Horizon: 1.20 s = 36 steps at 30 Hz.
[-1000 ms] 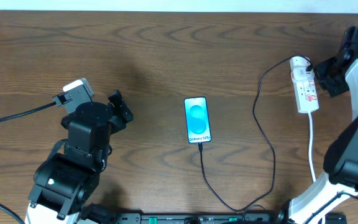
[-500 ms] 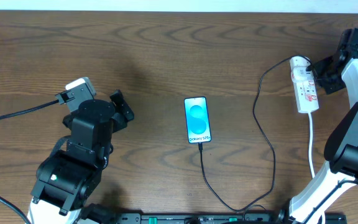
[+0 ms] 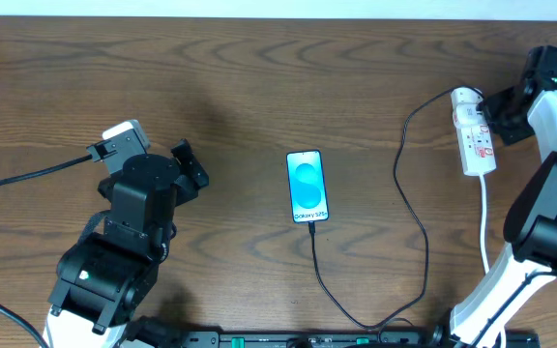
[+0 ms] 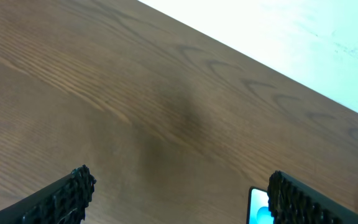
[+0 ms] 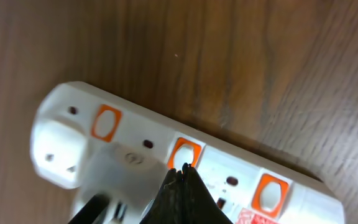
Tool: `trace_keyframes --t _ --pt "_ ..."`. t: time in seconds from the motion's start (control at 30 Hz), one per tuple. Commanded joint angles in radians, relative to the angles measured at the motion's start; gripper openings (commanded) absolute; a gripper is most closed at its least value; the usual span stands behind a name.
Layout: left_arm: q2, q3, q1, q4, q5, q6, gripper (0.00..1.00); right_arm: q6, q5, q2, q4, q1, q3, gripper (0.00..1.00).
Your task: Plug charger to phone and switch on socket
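Where closed right claw [image 5: 180, 174] overlaps socket [image 5: 232, 167], switch [image 5: 186, 151] hides

I see bright, even light with soft shadows on the table [image 4: 104, 93]; past its far edge everything blows out white. The socket [image 5: 61, 140] is blurred close up.

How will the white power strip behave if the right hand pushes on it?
Pressed straight down, the power strip likely stays, as it lies flat on the table. Pushed sideways it probably slides: light-looking plastic on smooth wood. Its white cord looks limp, so little restraint.
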Motion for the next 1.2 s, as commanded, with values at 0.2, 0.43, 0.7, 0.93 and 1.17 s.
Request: trace_keyframes --t 0.2,0.43,0.7,0.93,1.17 --pt "0.001 0.009 0.006 -0.003 -0.018 0.006 0.91 0.006 -0.052 0.021 0.033 -0.002 0.019 0.01" --pt "0.001 0.009 0.006 -0.003 -0.018 0.006 0.91 0.006 -0.059 0.021 0.034 -0.002 0.017 0.01" --pt "0.001 0.009 0.006 -0.003 -0.018 0.006 0.92 -0.005 -0.052 0.05 0.021 0.04 0.003 0.01" --pt "0.001 0.009 0.006 -0.003 -0.018 0.006 0.91 -0.006 0.066 0.079 -0.029 0.066 0.003 0.01" --pt "0.001 0.009 0.006 -0.003 -0.018 0.006 0.91 -0.024 0.095 0.079 -0.059 0.055 0.003 0.01"
